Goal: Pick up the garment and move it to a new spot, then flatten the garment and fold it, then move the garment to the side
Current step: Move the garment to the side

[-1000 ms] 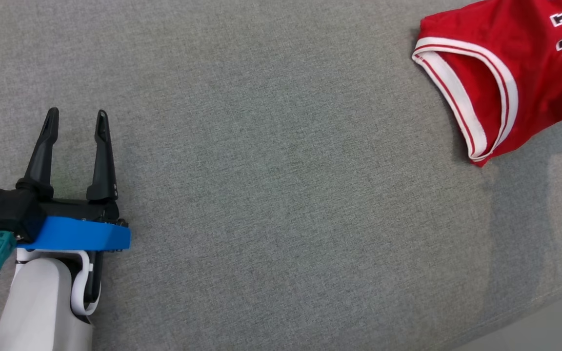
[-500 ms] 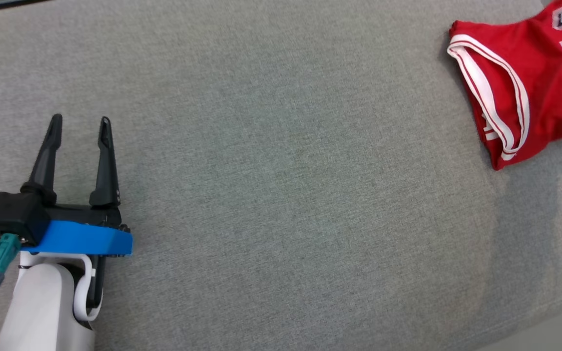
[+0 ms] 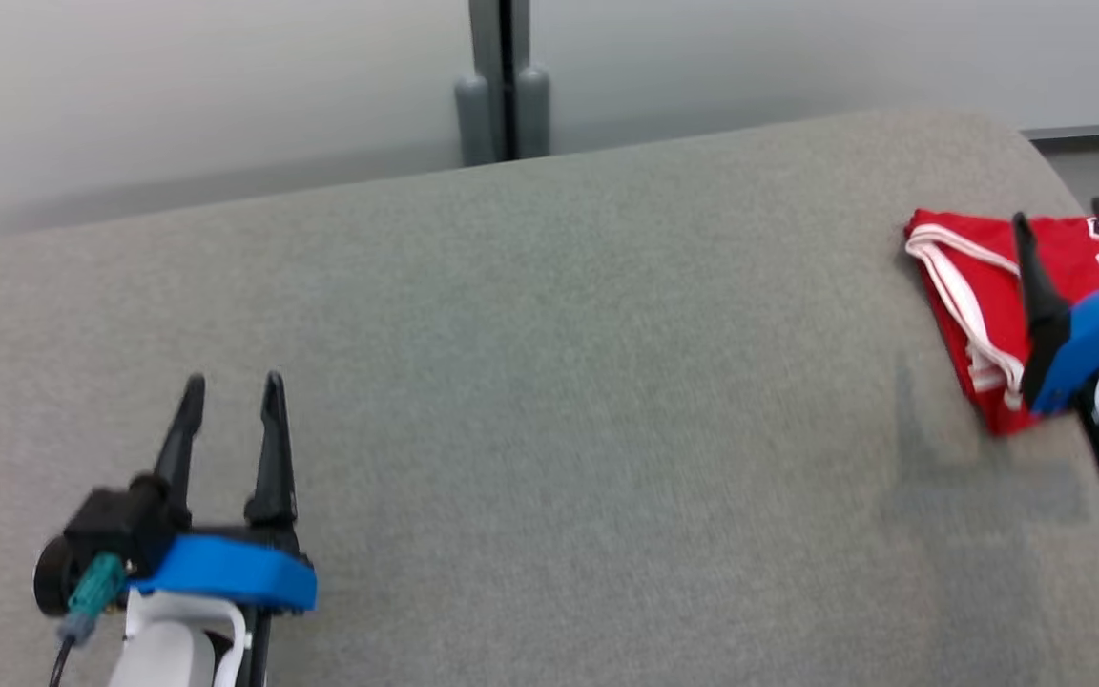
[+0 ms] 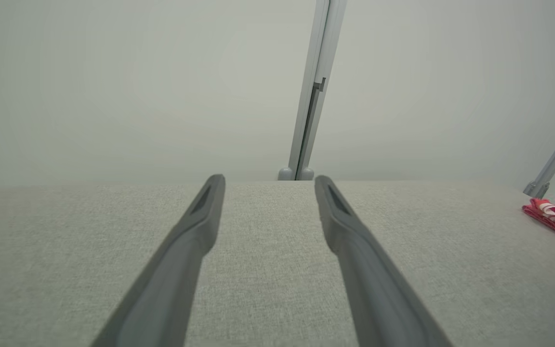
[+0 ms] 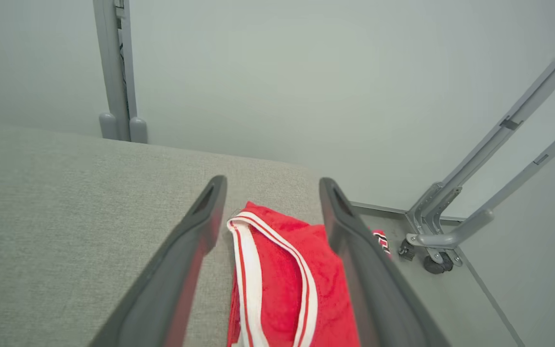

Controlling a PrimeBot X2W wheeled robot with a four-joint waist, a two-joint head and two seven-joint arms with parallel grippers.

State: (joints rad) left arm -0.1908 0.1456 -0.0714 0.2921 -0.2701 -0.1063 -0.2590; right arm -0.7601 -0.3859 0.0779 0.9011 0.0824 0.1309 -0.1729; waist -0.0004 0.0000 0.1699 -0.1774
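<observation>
garment is down on the table, folded into a compact red bundle with white trim, near the far right corner and close to the right edge.

changed in the last second: right claw went from shut to fingers wide apart, and nothing is in it. reads as a release. head view also tilted up, so the framing shift is camera, not cloth.

my take: fold done, move-to-side drop just made. only the retreat looks left.

relative to the right claw: garment lies on the table under and between its two fingers. can't tell whether they touch it.

left claw is also spread and empty, well apart toward the table's near left.
</observation>
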